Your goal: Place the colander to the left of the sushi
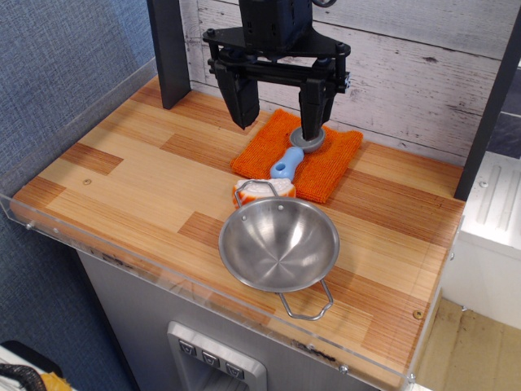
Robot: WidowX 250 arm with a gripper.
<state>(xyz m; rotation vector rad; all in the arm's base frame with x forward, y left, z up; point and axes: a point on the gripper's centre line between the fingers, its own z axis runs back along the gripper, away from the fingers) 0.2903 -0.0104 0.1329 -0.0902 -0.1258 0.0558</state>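
The pincer [277, 114] hangs over the back of the worktop [146, 163], its two dark fingers spread apart with nothing between them. One fingertip overlaps in my view the grey head of the small scoop [295, 153], which lies on the orange cloth [326, 167]; I can't tell whether it touches or only hovers above.

The colander [279, 243] rests upright near the front edge, one wire handle pointing toward the front and the other at the back of the rim. The sushi [262, 190] is tucked just behind that rim, touching it or very nearly, partly hidden by the far handle, and right at the front edge of the cloth.

To my eye the job has barely begun: the colander sits in front of the sushi, not to its left, and nothing is gripped. The next move calls for bringing the arm forward and down over the colander, closing on the thin rim or a handle, which looks slippery and shallow. Lifting clear of the sushi matters, since the two are so close that a drag could shove it along.
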